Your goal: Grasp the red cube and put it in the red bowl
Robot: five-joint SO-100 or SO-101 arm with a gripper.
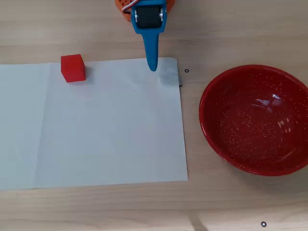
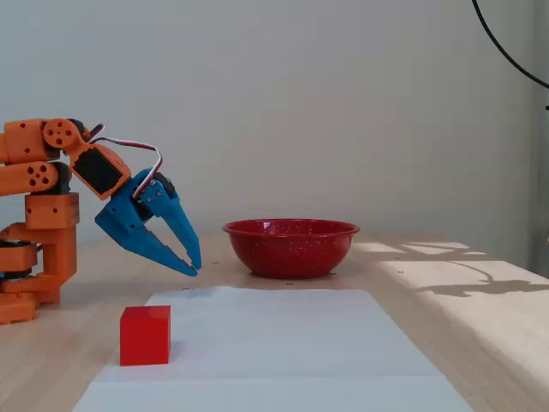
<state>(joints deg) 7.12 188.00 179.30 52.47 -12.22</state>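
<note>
The red cube (image 1: 73, 68) sits on the white paper near its far left corner in the overhead view; in the fixed view it (image 2: 145, 335) stands in the foreground. The red bowl (image 1: 255, 120) rests on the wood at the right and is empty; it also shows in the fixed view (image 2: 292, 249). My blue gripper (image 1: 152, 67) hangs above the paper's far edge, between cube and bowl, its fingers pointing down. In the fixed view the gripper (image 2: 194, 267) has its tips together, holds nothing, and is well above and behind the cube.
A white paper sheet (image 1: 96, 130) covers the left and middle of the wooden table. The orange arm base (image 2: 34, 215) stands at the left of the fixed view. Small black marks (image 1: 186, 71) dot the wood near the bowl.
</note>
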